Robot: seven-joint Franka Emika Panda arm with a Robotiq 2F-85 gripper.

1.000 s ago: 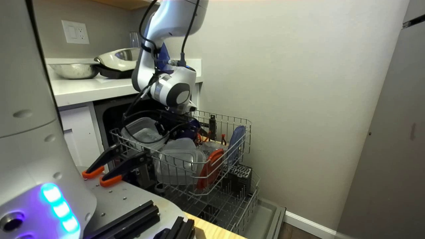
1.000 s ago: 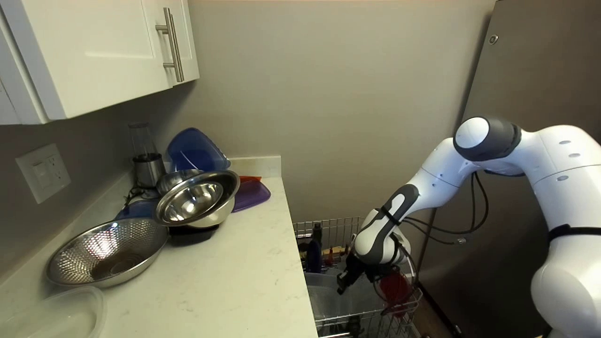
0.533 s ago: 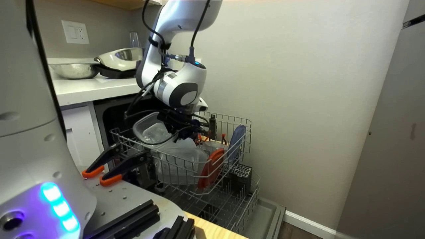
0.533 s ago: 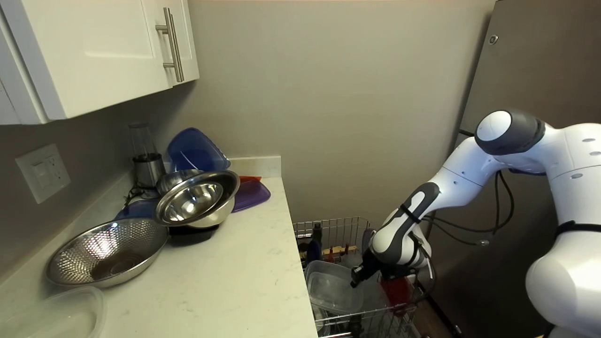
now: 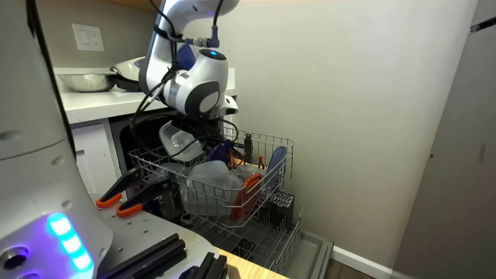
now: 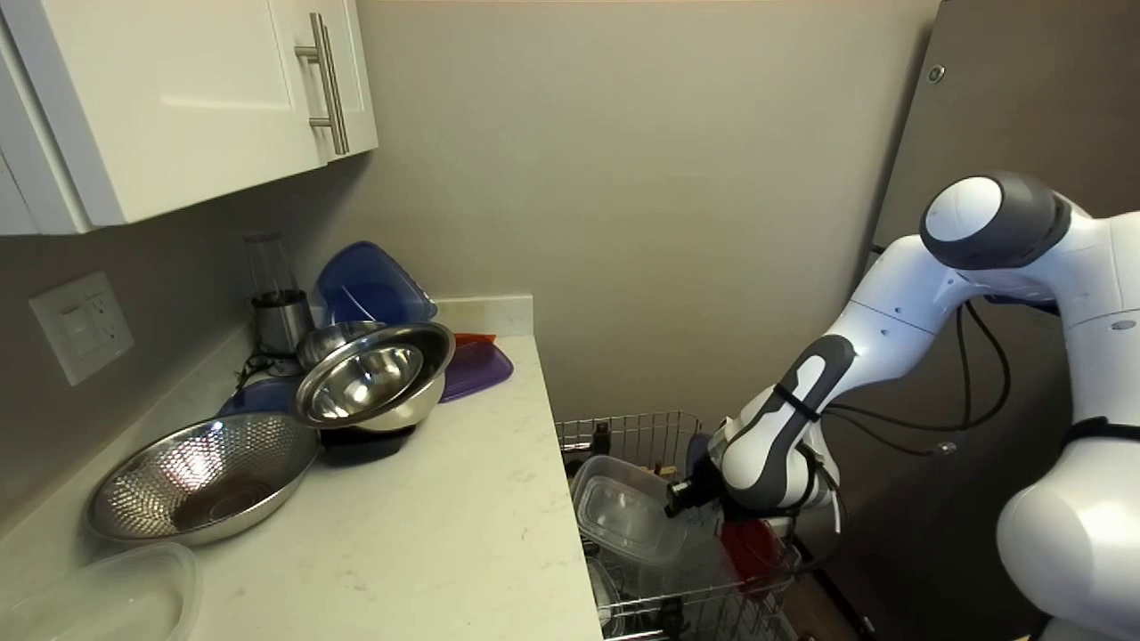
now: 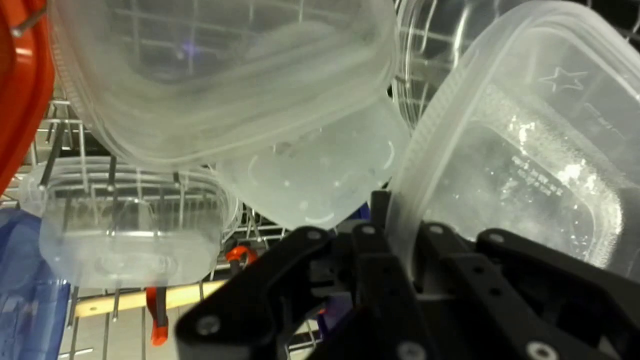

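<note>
1. In an exterior view, the arm's base (image 5: 35,174) is filling the left edge, its lights (image 5: 71,243) glowing blue at lower left.
2. At upper left, a colander (image 5: 86,83) is sitting on the table (image 5: 97,101); just right of it, a bowl (image 5: 126,69) is showing partly from behind the arm (image 5: 193,83).
3. Two clamps (image 5: 149,195) are lying side by side left of centre, their orange tips pointing toward the lower left.
4. The tub (image 5: 178,140), clear and tilted, is hanging left of centre over the rack (image 5: 271,137). In the wrist view it is filling the right side, a star showing on its wall. Whether its lower edge is touching anything, I cannot tell.
5. Just right of the tub, the hand (image 7: 406,227) is clamping onto it: in the lower middle of the wrist view, its fingers (image 7: 385,280) are pinching the tub's thin wall between them.
6. Near the centre, other tubs (image 5: 211,190) are resting in the rack, below the held one and slightly right.
7. Beside them, a red lid (image 5: 246,197) is standing on edge.
8. Right of centre, a blue lid (image 5: 276,166) is leaning at the rack's right end; below it, a black basket (image 5: 281,207) is sitting.
9. A grey panel (image 5: 445,155) is standing along the right edge.
</note>
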